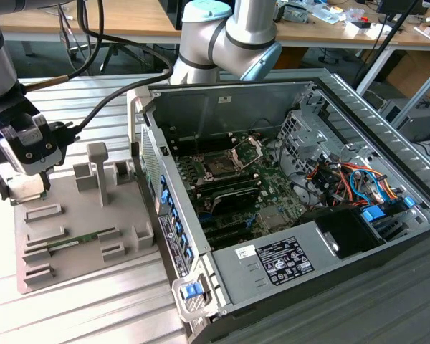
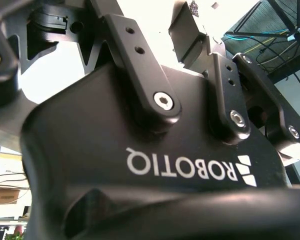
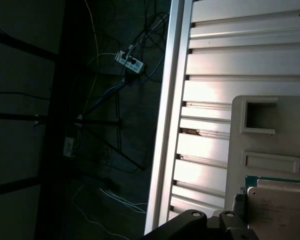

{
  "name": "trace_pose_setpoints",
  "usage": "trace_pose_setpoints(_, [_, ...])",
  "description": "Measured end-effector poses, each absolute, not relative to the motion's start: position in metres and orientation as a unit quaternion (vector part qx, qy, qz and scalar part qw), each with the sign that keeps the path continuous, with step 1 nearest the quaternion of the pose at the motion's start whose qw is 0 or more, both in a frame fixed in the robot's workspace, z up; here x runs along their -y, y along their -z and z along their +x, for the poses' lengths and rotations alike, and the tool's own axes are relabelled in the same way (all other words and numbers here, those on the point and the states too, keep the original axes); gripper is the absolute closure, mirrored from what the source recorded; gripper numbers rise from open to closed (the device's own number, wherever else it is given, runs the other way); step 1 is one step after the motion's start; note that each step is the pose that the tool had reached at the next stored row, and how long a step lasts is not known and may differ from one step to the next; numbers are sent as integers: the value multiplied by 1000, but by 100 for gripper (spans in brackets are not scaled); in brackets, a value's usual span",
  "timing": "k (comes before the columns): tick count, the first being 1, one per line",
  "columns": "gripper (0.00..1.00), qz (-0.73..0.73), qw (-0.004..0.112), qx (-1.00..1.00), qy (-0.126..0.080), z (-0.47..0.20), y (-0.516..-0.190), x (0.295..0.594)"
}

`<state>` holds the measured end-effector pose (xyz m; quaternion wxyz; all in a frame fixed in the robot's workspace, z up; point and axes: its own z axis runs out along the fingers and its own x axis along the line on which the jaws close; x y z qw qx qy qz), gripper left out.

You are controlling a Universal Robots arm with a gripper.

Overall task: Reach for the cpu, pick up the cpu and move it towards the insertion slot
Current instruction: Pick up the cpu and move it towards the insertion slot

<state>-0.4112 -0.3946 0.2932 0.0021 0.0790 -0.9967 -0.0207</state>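
Cpu (image 3: pixel 280 212) sits in our tool's grip above the far-left corner of the grey tray (image 1: pixel 79 222). Insertion slot (image 1: pixel 219 167) lies inside the open case (image 1: pixel 222 104).

In the exterior view, locate the open computer case (image 1: pixel 272 100) across the centre and right of the frame. Its motherboard (image 1: pixel 272 190) lies flat inside, with orange and blue cables (image 1: pixel 344 179) bundled to its right. A printed label (image 1: pixel 285 261) is fixed inside the case at lower centre. At lower left you see a grey fixture plate (image 1: pixel 72 269) resting on the slatted metal table (image 1: pixel 93 315); a green memory stick (image 1: pixel 72 244) lies on the plate. Wooden desks (image 1: pixel 115 21) cross the top of the frame. In the first wrist view, note a power strip (image 3: pixel 129 61) on the dark floor (image 3: pixel 65 125).
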Motion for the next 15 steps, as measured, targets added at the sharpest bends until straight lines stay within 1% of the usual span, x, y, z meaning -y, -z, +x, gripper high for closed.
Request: trace_pose_setpoints(15, [45, 79, 2, 997, 21, -411, -297, 395])
